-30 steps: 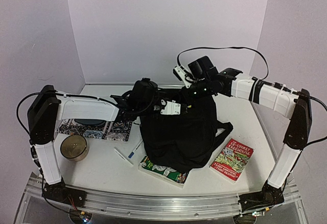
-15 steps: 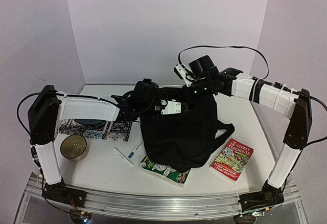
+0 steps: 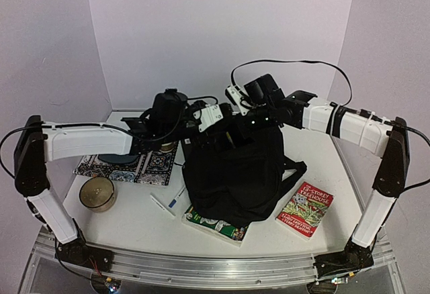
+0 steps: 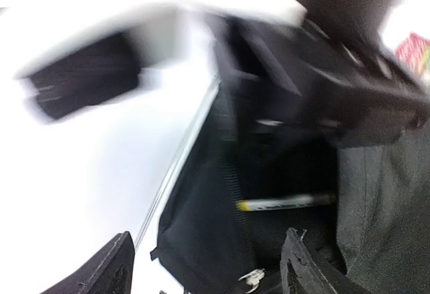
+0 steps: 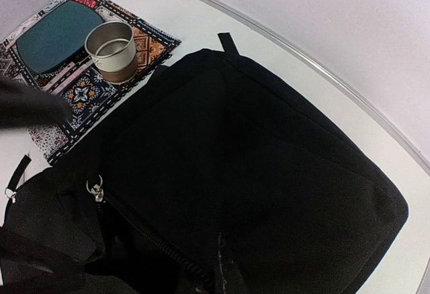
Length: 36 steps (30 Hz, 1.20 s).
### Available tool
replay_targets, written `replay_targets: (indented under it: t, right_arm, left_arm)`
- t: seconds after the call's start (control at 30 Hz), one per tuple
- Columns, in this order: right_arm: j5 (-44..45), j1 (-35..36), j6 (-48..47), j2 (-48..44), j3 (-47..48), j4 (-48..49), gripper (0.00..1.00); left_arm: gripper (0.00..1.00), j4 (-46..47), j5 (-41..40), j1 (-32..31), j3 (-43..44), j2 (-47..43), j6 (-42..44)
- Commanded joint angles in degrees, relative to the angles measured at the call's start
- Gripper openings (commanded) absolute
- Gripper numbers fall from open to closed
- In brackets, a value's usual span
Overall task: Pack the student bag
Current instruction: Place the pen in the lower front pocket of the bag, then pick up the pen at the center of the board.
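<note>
Standing upright at the middle of the table point(image 3: 134, 230), the student bag point(image 3: 235, 173) has its main compartment unzipped and gaping. The right gripper point(image 3: 254, 123) is closed, apparently pinching the bag's top edge to keep the mouth open for loading. The left gripper point(image 4: 208, 270) hovers over that mouth, jaws wide and empty. A yellow-tipped pen point(image 4: 285, 203) lies inside the bag. The Treehouse book point(image 3: 304, 209) and the loose pens point(image 3: 177, 194) lie outside it, judged unpacked.

One backpack point(image 3: 235, 173); one red book point(image 3: 306, 208); one green book point(image 3: 213, 223); three pens point(image 3: 161, 205) point(image 3: 178, 194) point(image 4: 285, 202); one tin point(image 3: 97, 193).
</note>
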Motion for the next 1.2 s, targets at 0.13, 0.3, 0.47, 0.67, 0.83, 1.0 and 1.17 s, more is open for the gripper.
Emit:
replay_targets:
  t: [0.13,0.3,0.47,0.67,0.83,1.0,1.17]
  right_arm:
    - [0.4,0.5,1.1,-1.0,0.3,2.1,0.0]
    - [-0.3,0.5,1.1,-0.9,-0.3,2.3,0.0]
    - [-0.3,0.5,1.1,-1.3,-1.3,2.3,0.0]
    - [-1.2,0.5,1.4,-2.1,-2.4,2.6,0.0]
    - [-1.1,0.5,1.4,-2.6,-3.8,3.3,0.0]
    - [-0.9,0.5,0.7,-3.6,-4.2,3.3,0.0]
    - [-0.6,0.5,-0.3,-4.7,-4.6,3.4,0.0]
  left_arm:
    - [0.98,-1.6,-7.0,0.3,-8.4,-13.1,-30.7]
    - [0.99,-11.6,-12.2,0.4,-11.4,-17.7,-50.8]
    - [0.99,-19.1,-11.4,1.0,-15.6,-20.9,-66.2]
    - [0.99,-29.1,-4.9,4.2,-19.5,-24.0,-81.4]
    - [0.98,-35.2,-1.2,5.0,-22.7,-23.5,-91.9]
    - [0.95,-40.4,1.8,5.0,-23.1,-19.4,-100.1]
    - [0.91,-41.1,4.9,5.0,-24.0,-17.2,-107.0]
